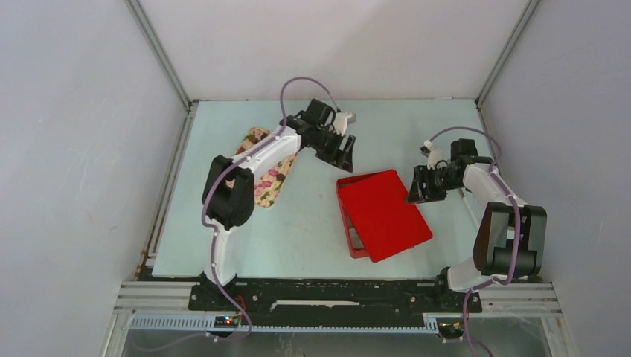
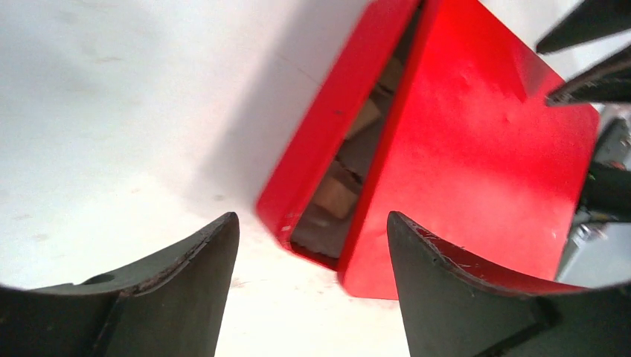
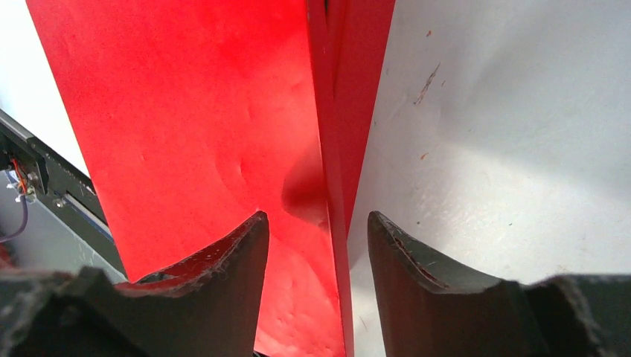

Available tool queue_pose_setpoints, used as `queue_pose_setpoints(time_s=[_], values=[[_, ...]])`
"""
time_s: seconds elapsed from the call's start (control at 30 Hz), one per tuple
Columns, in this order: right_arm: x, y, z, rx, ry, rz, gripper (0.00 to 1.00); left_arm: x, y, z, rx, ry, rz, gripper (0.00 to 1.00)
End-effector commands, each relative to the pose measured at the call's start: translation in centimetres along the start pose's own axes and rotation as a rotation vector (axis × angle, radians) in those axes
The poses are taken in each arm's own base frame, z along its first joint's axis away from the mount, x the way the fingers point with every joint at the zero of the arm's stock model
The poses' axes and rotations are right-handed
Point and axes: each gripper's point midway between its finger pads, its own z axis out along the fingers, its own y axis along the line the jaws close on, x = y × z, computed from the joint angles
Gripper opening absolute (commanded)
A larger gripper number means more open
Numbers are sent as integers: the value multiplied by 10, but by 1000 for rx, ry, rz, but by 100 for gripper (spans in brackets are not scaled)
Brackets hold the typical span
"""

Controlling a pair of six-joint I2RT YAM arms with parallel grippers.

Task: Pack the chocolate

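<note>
A red box [image 1: 350, 223] sits mid-table with its red lid [image 1: 387, 212] lying askew on top, so a narrow gap stays open along the left side. In the left wrist view the chocolate [image 2: 336, 195] shows through that gap as tan and brown lumps inside the box [image 2: 320, 141], under the lid [image 2: 476, 149]. My left gripper [image 1: 344, 152] is open and empty just beyond the box's far corner; it also shows in its wrist view [image 2: 312, 217]. My right gripper [image 1: 414, 190] is open, and in its wrist view [image 3: 316, 217] its jaws straddle the lid's right edge [image 3: 331, 149] without touching it.
A floral cloth [image 1: 264, 167] lies at the back left, partly under my left arm. Grey enclosure walls ring the pale table [image 1: 298, 230]. A black rail runs along the near edge [image 1: 335, 294].
</note>
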Motion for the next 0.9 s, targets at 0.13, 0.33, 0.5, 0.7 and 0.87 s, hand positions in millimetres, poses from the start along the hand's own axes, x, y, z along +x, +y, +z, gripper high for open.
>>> queue_pose_setpoints(time_s=[0.13,0.33,0.5,0.7,0.87], values=[[-17,6,-32,-25,-61,-64,58,-41,-14,-95,-162,-235,33,77],[24,11,-47,-64,64,-256,58,37,-49,-92,50,-159,-5,77],[48,18,-55,-119,148,-343,60,74,-54,-84,87,-105,68,77],[57,25,-56,-149,186,-379,64,90,-62,-61,108,-37,81,77],[53,31,-49,-157,183,-384,64,91,-60,-48,104,-4,67,76]])
